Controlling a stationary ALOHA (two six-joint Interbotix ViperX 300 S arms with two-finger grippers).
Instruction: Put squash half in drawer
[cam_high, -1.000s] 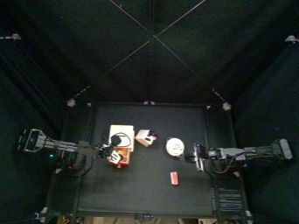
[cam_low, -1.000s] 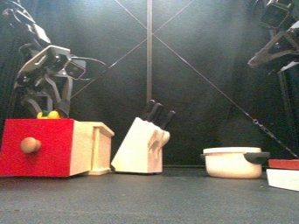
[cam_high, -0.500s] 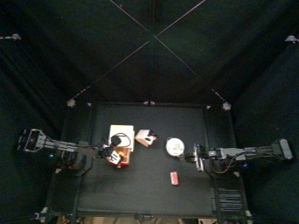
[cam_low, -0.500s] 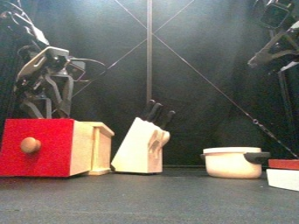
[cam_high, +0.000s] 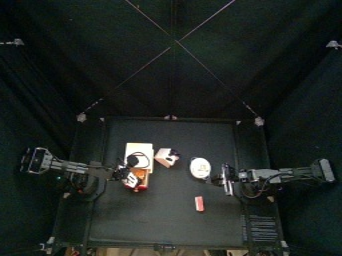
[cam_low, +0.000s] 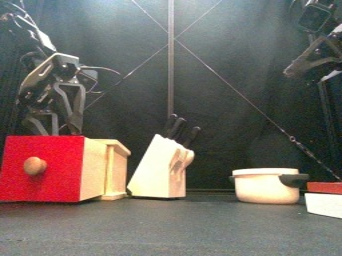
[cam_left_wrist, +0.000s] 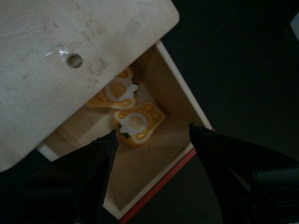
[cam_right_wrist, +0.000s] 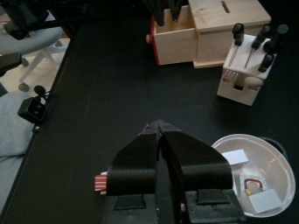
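Observation:
The drawer (cam_left_wrist: 158, 101) stands pulled out of the cream-topped cabinet (cam_left_wrist: 70, 61), its orange-brown tray open. On the tray floor lies the yellow squash half (cam_left_wrist: 131, 118). My left gripper (cam_left_wrist: 152, 147) hangs just above the tray, open and holding nothing. The front view shows the drawer's red face (cam_low: 40, 168) with the left gripper (cam_low: 54, 118) over it; the squash is hidden there. From above, the left gripper (cam_high: 120, 178) is at the drawer (cam_high: 139, 180). My right gripper (cam_right_wrist: 163, 138) is shut and empty, resting at the table's right (cam_high: 230, 180).
A knife block (cam_low: 163, 165) stands just right of the cabinet. A white pot (cam_low: 267, 185) with small items inside (cam_right_wrist: 251, 171) sits further right. A red and white box (cam_high: 199, 203) lies near the front edge.
One second ago the squash half hung in my left gripper above the drawer. Now it lies in the tray and the gripper is open. The right arm has not moved.

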